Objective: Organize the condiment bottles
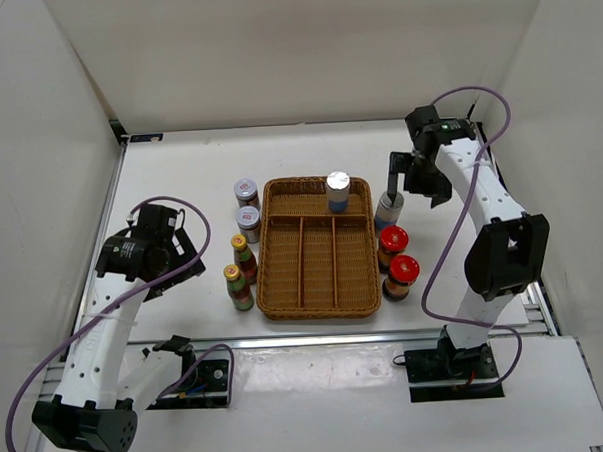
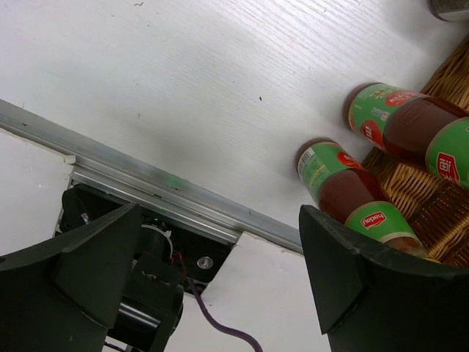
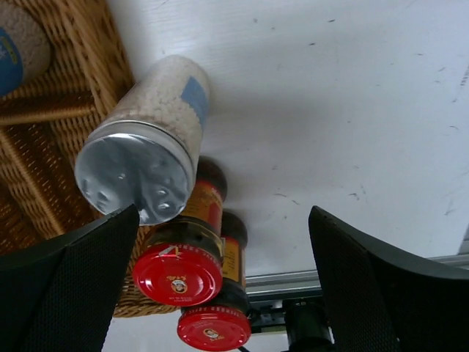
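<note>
One silver-capped bottle [image 1: 338, 191] stands in the wicker tray's [image 1: 315, 312] far compartment while my right gripper [image 1: 415, 186], spread wide and empty, hovers over its twin bottle [image 1: 389, 210] just outside the rim, presumably to pair them; my left gripper [image 2: 220, 271], also agape and empty, faces the yellow-capped bottles [image 2: 344, 183].

Bright, even overhead light, faint soft shadows, dull sheen on the silver-capped bottle [image 3: 146, 136]

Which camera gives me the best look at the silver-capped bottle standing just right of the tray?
Right wrist: the bottle sits close up, silver cap and blue label clear, beside the tray. Top external shows it small and from above, mostly its side. Left wrist does not show it.
</note>
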`<state>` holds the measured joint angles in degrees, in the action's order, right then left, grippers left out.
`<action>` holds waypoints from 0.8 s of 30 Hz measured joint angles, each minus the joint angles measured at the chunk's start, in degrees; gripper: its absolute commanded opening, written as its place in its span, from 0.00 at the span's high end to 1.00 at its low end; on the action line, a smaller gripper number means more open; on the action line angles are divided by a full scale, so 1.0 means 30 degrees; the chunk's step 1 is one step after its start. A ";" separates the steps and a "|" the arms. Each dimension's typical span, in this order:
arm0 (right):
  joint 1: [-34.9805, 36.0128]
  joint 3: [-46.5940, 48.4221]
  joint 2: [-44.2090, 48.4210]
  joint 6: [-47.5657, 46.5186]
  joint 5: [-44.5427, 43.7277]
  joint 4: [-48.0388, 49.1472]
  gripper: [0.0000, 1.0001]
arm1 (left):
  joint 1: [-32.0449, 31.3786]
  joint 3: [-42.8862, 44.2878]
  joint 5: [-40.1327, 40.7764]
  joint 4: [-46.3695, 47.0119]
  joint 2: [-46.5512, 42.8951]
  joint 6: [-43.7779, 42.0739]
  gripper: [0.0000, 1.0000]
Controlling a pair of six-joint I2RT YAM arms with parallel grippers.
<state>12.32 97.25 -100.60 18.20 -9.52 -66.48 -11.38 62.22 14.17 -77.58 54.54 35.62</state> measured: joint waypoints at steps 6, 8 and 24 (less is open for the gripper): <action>0.0080 -0.0605 0.0160 0.0102 0.1056 0.0801 0.00 | 0.0000 0.0000 -0.0015 0.0000 0.0000 0.0000 0.00; 0.0073 -0.0597 0.0160 0.0138 0.1100 0.0874 0.00 | 0.0000 0.0000 -0.0015 0.0000 -0.0007 0.0000 0.00; 0.0204 -0.0423 -0.1027 0.0051 0.2856 0.2106 0.15 | 0.0000 -0.0277 -0.0029 0.0000 -0.0007 0.0007 0.00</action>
<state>12.93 95.98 -103.68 18.35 -0.95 -60.16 -11.38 61.39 14.09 -77.58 54.52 35.64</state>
